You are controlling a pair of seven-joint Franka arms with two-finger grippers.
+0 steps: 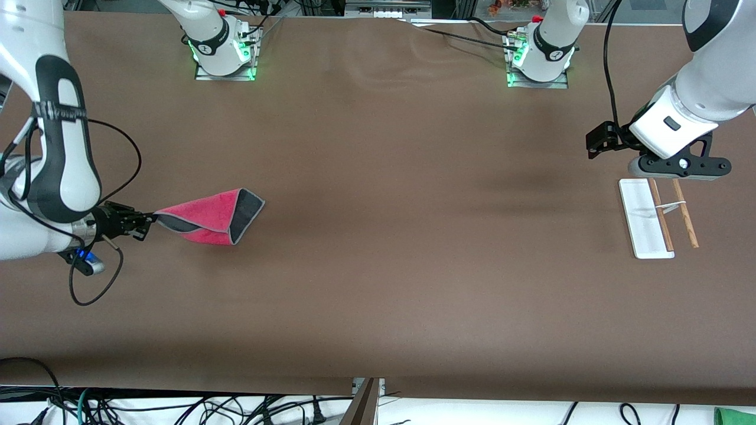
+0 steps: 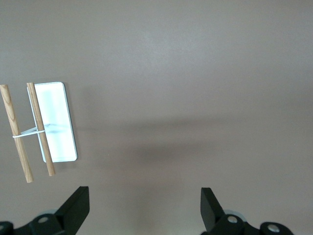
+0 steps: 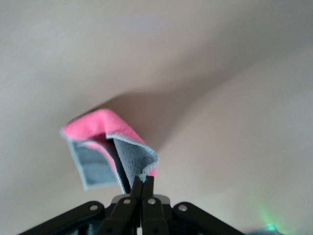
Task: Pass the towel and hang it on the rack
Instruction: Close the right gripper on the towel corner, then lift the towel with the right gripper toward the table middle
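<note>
— Where do we find the towel (image 1: 214, 217)?
— Our right claw (image 1: 146, 224) pinches its corner above the desk (image 1: 378, 265), toward the right arm's end.
— And the left claw (image 2: 144, 208)?
— Spread wide, waiting beside the rack (image 1: 657, 216).

Front view — high, across the table, facing both bases. Left wrist view looks straight down, sharing the rack (image 1: 655, 215) (image 2: 44, 128) with it. Right wrist view — close along closed fingers, sharing the towel (image 1: 214, 217) (image 3: 108, 147).
</note>
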